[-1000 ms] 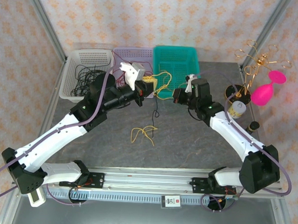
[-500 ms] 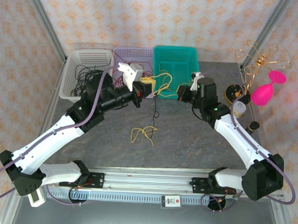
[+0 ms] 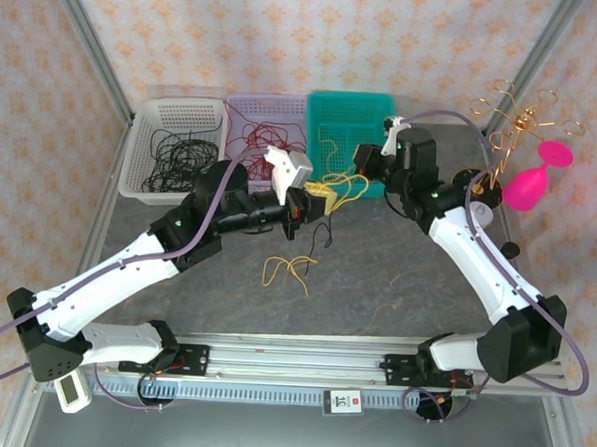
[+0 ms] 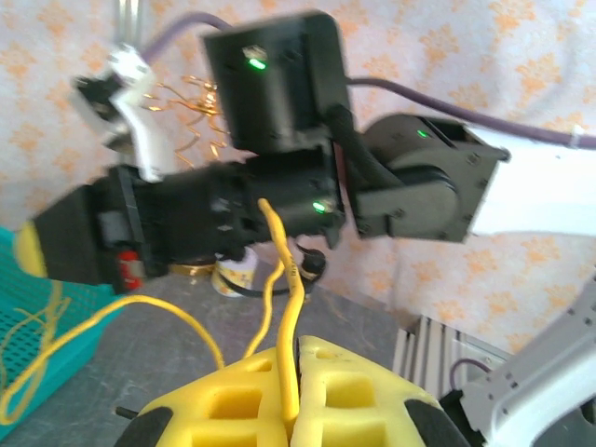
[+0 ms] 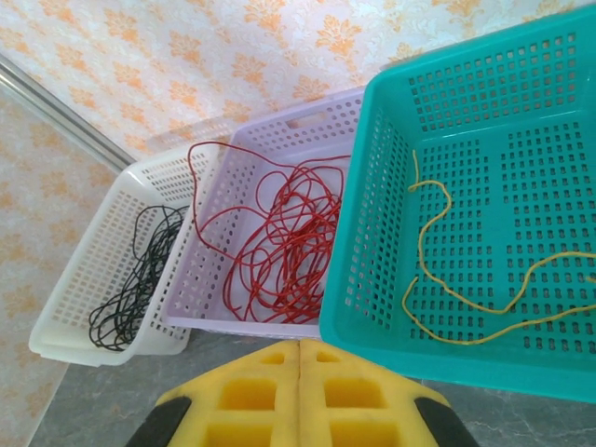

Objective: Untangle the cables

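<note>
While the right gripper (image 5: 300, 372), shut and empty, has pulled back over the teal basket (image 5: 358, 233), the left gripper (image 4: 296, 391) has slid right, clamped on a yellow cable (image 4: 294, 317) that trails into that basket. Another yellow cable (image 3: 288, 268) lies unsorted nearby, so the job isn't done.

Red cable (image 5: 284, 279) coiled in lilac basket (image 5: 289, 130); yellow loop (image 3: 286, 266) on table (image 3: 396, 279).
</note>
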Available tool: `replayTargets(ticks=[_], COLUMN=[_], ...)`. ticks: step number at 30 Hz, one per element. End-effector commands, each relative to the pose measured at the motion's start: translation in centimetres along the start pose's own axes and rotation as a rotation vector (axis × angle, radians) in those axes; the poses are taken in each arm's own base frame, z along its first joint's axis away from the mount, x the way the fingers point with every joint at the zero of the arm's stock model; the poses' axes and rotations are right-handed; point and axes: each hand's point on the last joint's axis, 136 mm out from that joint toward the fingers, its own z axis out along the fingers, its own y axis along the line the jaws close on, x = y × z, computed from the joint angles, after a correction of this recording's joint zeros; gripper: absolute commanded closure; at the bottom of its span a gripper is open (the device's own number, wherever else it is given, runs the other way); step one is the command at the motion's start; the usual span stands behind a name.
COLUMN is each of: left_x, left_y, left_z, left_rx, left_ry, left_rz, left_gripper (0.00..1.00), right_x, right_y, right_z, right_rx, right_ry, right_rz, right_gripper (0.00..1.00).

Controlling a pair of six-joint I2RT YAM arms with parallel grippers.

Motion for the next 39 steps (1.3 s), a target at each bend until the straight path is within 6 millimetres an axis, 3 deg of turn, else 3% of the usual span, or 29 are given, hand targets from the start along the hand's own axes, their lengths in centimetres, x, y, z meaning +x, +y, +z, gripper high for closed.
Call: replayTargets(ticks=[1, 12, 23, 26, 29, 32, 33, 36, 39], left_x=[0.1, 1.5, 2.3, 2.4, 1.7, -0.2, -0.8, -2.3, -2.7], left_y=[-2.1, -4.2, -6.4, -6.6, -5.7, -3.4, -2.7, -0.1, 2.0], left_z=[0.8, 1.6, 1.6, 1.7, 2.0, 1.7, 1.4, 0.5, 0.1], left_rx=[0.079, 0.132, 0.175, 0.172, 0.115, -0.022, -0.059, -0.142, -0.203], left_ry=[0.016, 0.055, 0.081, 0.082, 0.051, -0.029, -0.064, -0.153, -0.205], left_rz=[0.023, 0.021, 0.028, 0.031, 0.028, 0.009, -0.003, -0.082, -0.142], left_gripper=[1.00, 1.00, 1.00, 1.00, 1.00, 1.00, 1.00, 1.00, 1.00], right_x=[-1.3, -4.1, -9.2, -9.9, -9.1, -7.7, -7.2, -5.9, -3.9], right_y=[-0.3, -0.9, -3.5, -2.9, -1.7, -1.7, -1.7, -1.5, -1.8], right_z=[0.4, 1.3, 2.6, 2.9, 3.3, 3.1, 2.8, 1.4, -0.2], right_rx=[0.041, 0.074, 0.157, 0.134, 0.048, 0.026, 0.020, -0.014, -0.024], right_ry=[-0.006, -0.025, -0.084, -0.087, -0.066, -0.040, -0.038, -0.049, -0.028], right_rz=[-0.037, -0.074, -0.082, -0.071, -0.042, -0.026, -0.024, -0.014, -0.012], right_gripper=[1.00, 1.00, 1.00, 1.00, 1.00, 1.00, 0.96, 0.70, 0.56])
